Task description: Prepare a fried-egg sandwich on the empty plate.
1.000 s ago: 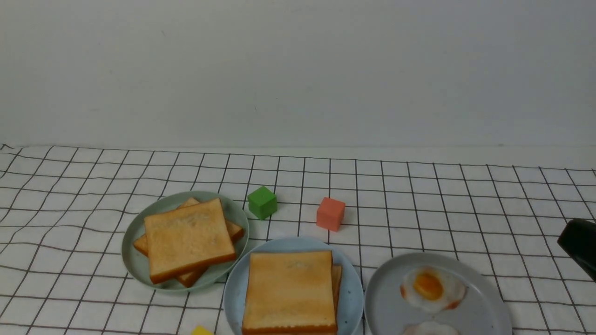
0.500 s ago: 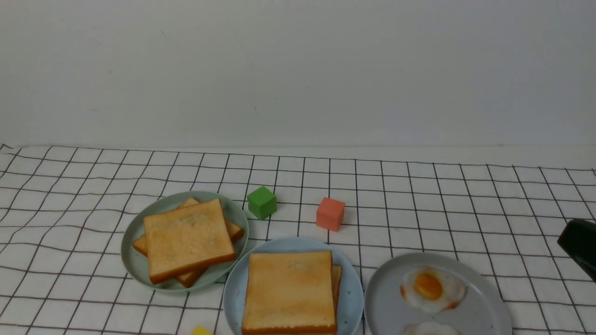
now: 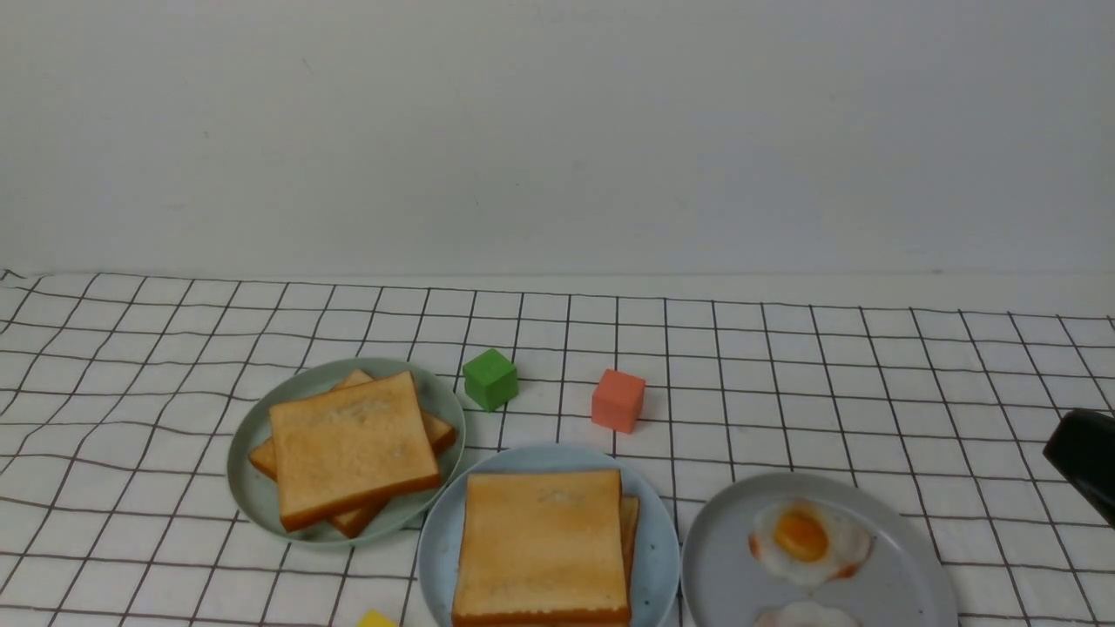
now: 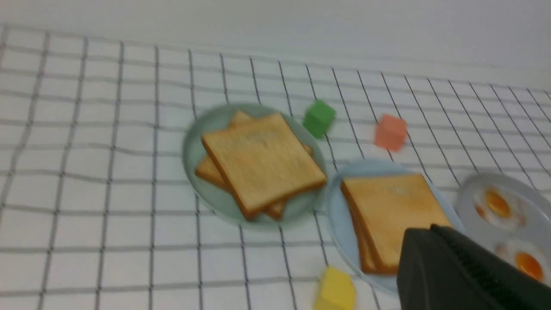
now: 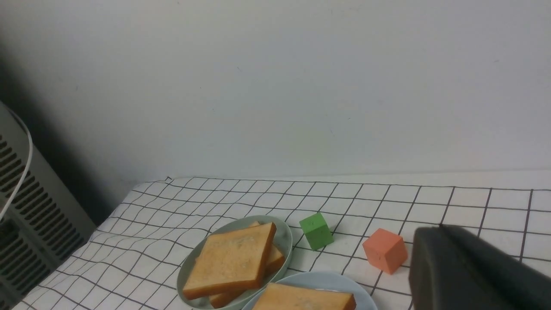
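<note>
The fried-egg sandwich (image 3: 542, 544), two toast slices stacked nearly flush, lies on the sky-blue plate (image 3: 655, 557) at the front centre. The left wrist view shows the sandwich (image 4: 394, 211) and its plate (image 4: 340, 215) too. My left gripper (image 4: 431, 228) hangs shut in the air, nearer the camera than the sandwich, with nothing in it; it is outside the front view. Beyond the grey plate, my right gripper (image 3: 1080, 444) sits at the right edge of the table. It shows shut and empty in its wrist view (image 5: 440, 228), beside the orange-red cube (image 5: 384, 251).
A greyish-green plate (image 3: 257, 496) on the left holds a skewed pile of toast (image 3: 353, 448). A grey plate (image 3: 723, 557) on the right carries two fried eggs (image 3: 806, 538). A green cube (image 3: 490, 378), an orange-red cube (image 3: 618, 400) and a yellow cube (image 3: 376, 619) stand on the checked cloth.
</note>
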Motion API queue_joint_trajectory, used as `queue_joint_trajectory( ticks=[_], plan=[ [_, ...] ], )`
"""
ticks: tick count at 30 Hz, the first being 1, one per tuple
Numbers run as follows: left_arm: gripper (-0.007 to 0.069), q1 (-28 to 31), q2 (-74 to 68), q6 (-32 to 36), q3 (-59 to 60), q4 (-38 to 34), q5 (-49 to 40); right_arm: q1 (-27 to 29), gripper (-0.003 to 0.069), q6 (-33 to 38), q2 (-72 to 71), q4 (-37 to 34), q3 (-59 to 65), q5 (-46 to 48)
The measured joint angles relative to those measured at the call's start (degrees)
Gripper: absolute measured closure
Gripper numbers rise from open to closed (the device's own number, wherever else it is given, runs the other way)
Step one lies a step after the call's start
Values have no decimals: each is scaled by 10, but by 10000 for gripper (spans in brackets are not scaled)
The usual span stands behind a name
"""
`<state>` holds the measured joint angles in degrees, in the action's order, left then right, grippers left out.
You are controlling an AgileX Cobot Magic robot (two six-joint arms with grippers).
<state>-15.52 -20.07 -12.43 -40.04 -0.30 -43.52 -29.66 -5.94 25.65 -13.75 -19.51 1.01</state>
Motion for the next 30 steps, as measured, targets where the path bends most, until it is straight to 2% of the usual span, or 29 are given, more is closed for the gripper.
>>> queue_joint_trajectory(
  ticks=[4, 6, 10, 18, 25, 30],
  plan=[
    [629, 0, 43, -1, 111, 48, 123, 0, 628, 0, 0, 0, 0, 0],
    [628, 0, 57, -1, 143, 55, 146, 0, 628, 0, 0, 0, 0, 0],
    [626, 0, 117, -2, 281, 60, 225, 0, 627, 0, 0, 0, 0, 0],
    [620, 1, 206, -2, 411, 76, 216, 0, 618, 0, 0, 0, 0, 1],
    [613, 44, 207, -2, 417, 79, 204, 0, 610, 0, 0, 0, 0, 0],
    [606, 51, 207, -2, 417, 79, 204, 0, 606, 0, 0, 0, 0, 0]
  ],
)
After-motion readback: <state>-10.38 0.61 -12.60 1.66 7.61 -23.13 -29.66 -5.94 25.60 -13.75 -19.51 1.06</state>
